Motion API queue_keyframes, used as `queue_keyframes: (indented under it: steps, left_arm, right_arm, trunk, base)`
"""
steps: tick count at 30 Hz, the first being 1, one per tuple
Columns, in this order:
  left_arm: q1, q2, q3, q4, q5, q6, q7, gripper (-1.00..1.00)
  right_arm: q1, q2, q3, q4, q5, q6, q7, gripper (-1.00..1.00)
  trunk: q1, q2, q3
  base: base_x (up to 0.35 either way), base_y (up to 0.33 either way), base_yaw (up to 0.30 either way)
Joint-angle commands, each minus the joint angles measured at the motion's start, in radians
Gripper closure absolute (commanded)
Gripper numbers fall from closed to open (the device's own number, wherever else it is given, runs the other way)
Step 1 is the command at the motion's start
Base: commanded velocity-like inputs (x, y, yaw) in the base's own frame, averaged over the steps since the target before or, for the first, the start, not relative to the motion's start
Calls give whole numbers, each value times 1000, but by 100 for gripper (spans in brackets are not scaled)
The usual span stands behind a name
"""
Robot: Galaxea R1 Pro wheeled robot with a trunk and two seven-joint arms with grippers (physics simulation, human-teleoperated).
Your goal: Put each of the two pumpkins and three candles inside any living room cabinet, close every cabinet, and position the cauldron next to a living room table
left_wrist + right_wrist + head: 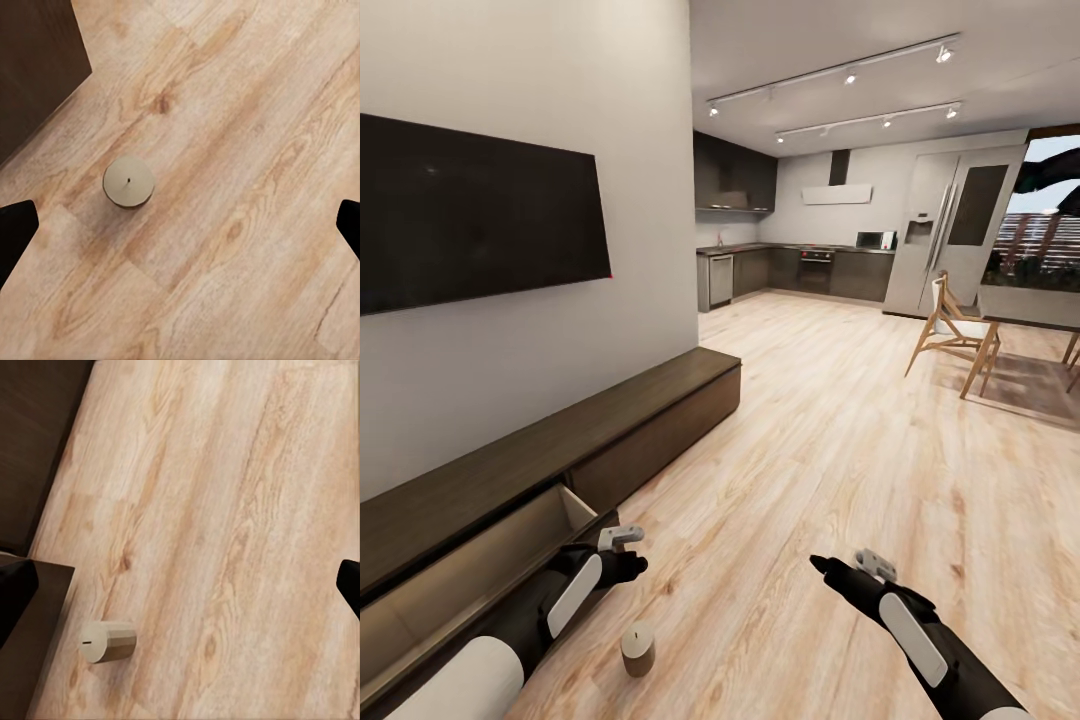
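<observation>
One candle, a short grey-brown cylinder, stands upright on the wood floor just in front of the cabinet. One cabinet drawer is pulled open and shows its light tan inside. My left gripper hovers above the candle beside the open drawer. In the left wrist view the candle lies below the left gripper, whose fingertips are far apart and hold nothing. My right gripper hangs open over bare floor to the right. The right wrist view catches the candle off to one side of the right gripper.
A dark TV hangs on the wall above the cabinet. Wood floor stretches ahead to a kitchen with a fridge. A wooden chair and a dining table on a rug stand at the right.
</observation>
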Motion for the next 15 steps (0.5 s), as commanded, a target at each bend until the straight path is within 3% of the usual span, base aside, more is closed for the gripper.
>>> queue_keyframes:
  steps: [1, 6, 15]
  left_arm:
    - [-1, 1, -5, -2, 11, 2, 9, -100]
    - [-1, 1, -5, 8, 9, 1, 9, -100]
    - [-2, 1, -5, 99, 5, -13, 9, -100]
  right_arm:
    - [-1, -1, 4, -1, -10, -1, -9, -100]
    - [-1, -1, 5, 1, -10, -5, -9, -100]
    - [-1, 0, 6, 1, -11, -6, -8, -100]
  trunk:
    - [0, -1, -1]
    - [0, -1, -1]
    - [0, -1, -1]
  base:
    - [0, 0, 0]
    - [0, 0, 0]
    - [27, 0, 0]
